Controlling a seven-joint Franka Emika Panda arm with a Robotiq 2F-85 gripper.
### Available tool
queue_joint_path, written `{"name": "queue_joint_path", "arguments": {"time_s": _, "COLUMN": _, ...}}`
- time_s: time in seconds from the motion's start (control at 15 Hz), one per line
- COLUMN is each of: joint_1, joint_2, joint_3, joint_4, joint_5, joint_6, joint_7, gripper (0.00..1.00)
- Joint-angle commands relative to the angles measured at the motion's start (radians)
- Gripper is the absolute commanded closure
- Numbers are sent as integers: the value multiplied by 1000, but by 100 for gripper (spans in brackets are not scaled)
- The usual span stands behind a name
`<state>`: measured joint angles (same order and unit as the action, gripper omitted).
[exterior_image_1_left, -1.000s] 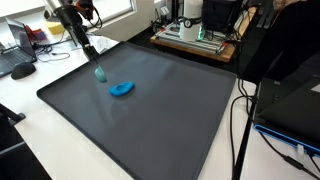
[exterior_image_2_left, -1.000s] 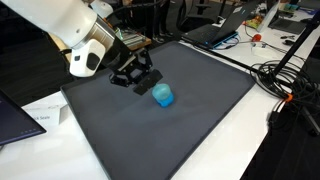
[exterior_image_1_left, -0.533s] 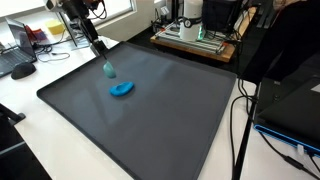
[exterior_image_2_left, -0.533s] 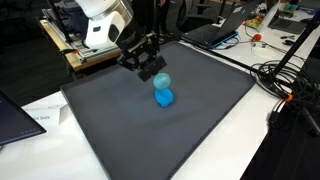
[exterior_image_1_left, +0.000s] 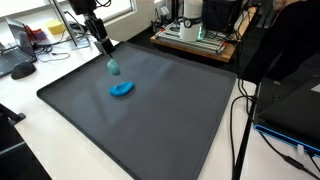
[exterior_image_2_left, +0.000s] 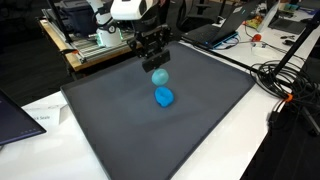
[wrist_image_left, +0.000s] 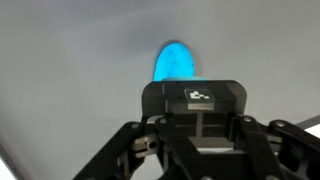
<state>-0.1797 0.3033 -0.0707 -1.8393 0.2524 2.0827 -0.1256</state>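
Note:
My gripper (exterior_image_1_left: 109, 58) (exterior_image_2_left: 156, 66) is shut on a small teal rounded object (exterior_image_1_left: 114, 68) (exterior_image_2_left: 159, 77) and holds it in the air above the dark grey mat (exterior_image_1_left: 150, 120) (exterior_image_2_left: 190, 130). A flat bright blue object (exterior_image_1_left: 121, 89) (exterior_image_2_left: 164, 97) lies on the mat just below and beside the teal one, apart from it. In the wrist view the gripper body (wrist_image_left: 197, 125) fills the lower half, and a cyan shape (wrist_image_left: 175, 62) shows beyond it against the grey mat. The fingertips themselves are hidden there.
The mat lies on a white table (exterior_image_1_left: 30, 80). A bench with equipment (exterior_image_1_left: 195, 35) stands beyond its far edge. Black cables (exterior_image_1_left: 240, 130) (exterior_image_2_left: 290, 85) run along one side. Laptops (exterior_image_2_left: 215, 30) and a sheet of paper (exterior_image_2_left: 40, 120) lie around the mat.
The gripper has risen and moved sideways across the mat, carrying the teal object up and more nearly over the blue object, which has stayed in place.

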Motion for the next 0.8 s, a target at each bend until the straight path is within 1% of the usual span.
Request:
{"name": "queue_joint_path", "arguments": {"time_s": 0.0, "joint_1": 54, "joint_2": -47, "joint_3": -18, "joint_4": -32, "joint_5": -114, "joint_6": 17, "joint_7": 118, "gripper": 78}}
{"name": "queue_joint_path", "arguments": {"time_s": 0.4, "joint_1": 117, "joint_2": -57, "joint_3": -12, "joint_4": -17, "joint_5": -249, "joint_6": -2, "joint_7": 259, "gripper": 78}}
{"name": "queue_joint_path", "arguments": {"time_s": 0.73, "joint_1": 186, "joint_2": -39, "joint_3": -6, "joint_4": 20, "joint_5": -368, "joint_6": -45, "joint_7": 401, "gripper": 78}}
